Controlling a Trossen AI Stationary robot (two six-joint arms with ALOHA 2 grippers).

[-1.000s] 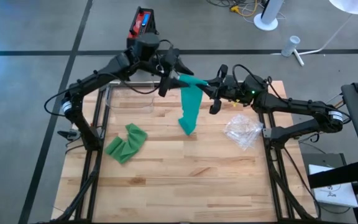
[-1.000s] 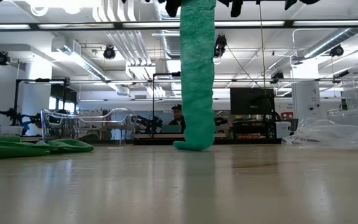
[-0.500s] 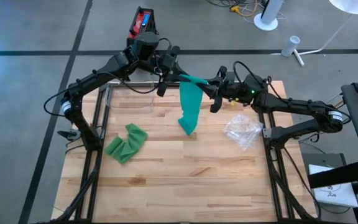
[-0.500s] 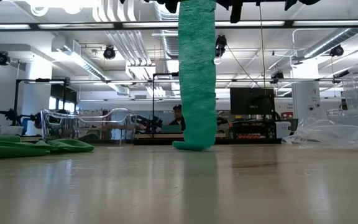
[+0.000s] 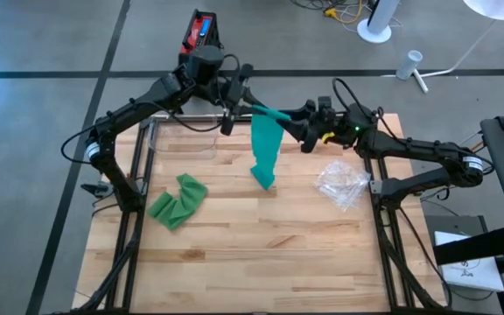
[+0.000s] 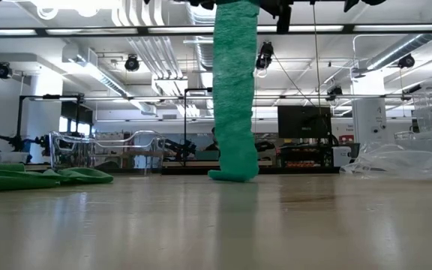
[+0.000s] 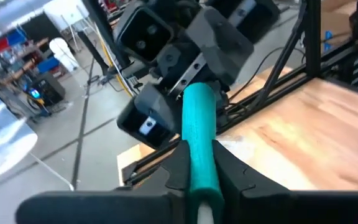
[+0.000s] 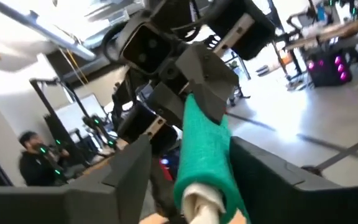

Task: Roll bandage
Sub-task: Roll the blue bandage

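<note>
Up above the far middle of the bench (image 5: 261,254), a green bandage (image 5: 265,153) rolled at its top end and hanging down as a flat strip, its lower end touching the wooden top, seen in the low view as an upright green band (image 6: 235,90). Left end effector (image 5: 239,94) pinched narrow on one end of the roll, fingers (image 7: 179,165) pressed against the green cylinder in the left wrist view. Right end effector (image 5: 309,131) at the opposite end of the roll, fingers (image 8: 129,168) spread wide to either side of it, apart from the fabric in the right wrist view. Lying near the left edge, a second crumpled green bandage (image 5: 178,201). Near the right edge, a clear plastic wrapper (image 5: 341,184). At the far left corner, a clear plastic container (image 5: 182,136).
</note>
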